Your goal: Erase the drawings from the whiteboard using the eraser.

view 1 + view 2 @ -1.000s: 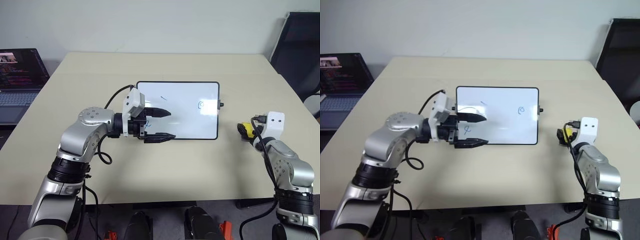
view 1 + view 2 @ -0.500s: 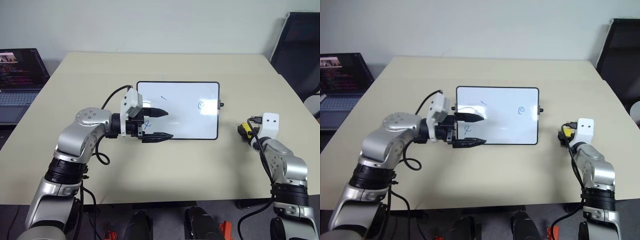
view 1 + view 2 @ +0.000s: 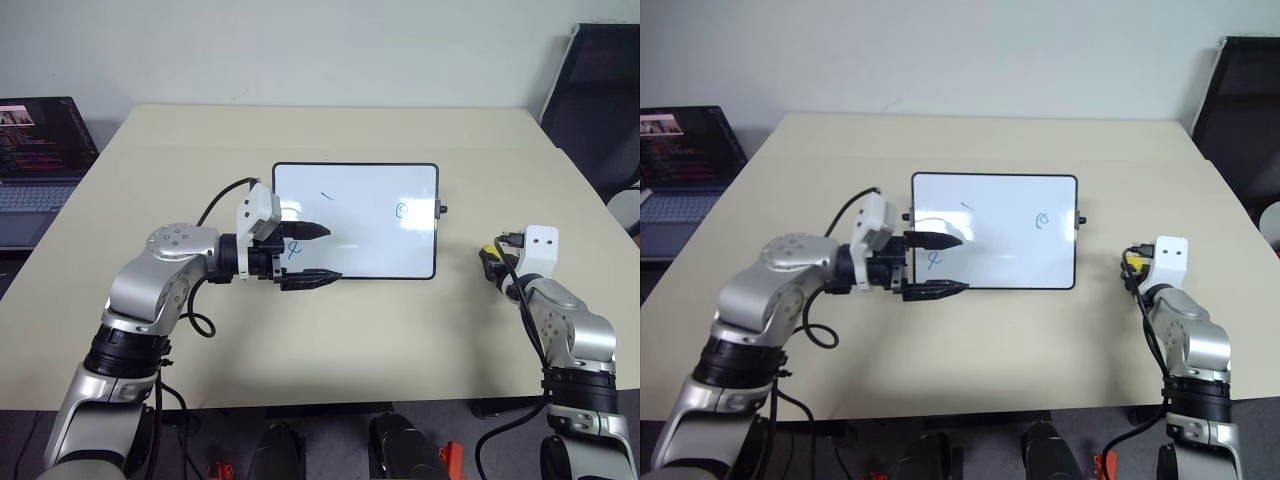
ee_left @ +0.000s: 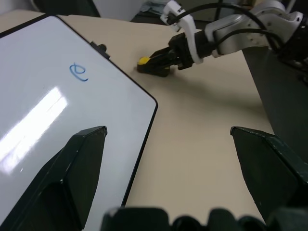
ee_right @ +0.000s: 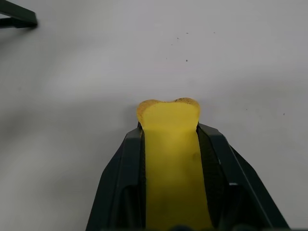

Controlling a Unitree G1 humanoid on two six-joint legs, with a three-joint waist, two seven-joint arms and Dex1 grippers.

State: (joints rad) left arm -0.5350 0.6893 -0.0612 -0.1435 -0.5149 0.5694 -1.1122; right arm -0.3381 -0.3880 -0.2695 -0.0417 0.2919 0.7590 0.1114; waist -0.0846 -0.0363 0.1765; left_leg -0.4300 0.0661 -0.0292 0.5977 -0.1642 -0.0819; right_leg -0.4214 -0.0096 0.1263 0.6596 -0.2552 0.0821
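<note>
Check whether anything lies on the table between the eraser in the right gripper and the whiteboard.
Nothing visible does. The right gripper is shut on the eraser, and only bare table separates it from the whiteboard. The open left gripper sits over the board's far side, near the blue scribble.

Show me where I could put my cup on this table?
Lots of bare table lies behind the whiteboard, and more in front of it, between the two arms. It is crowded at the board's left edge, where the left gripper hangs, and right of it, where the right gripper squeezes the eraser.
</note>
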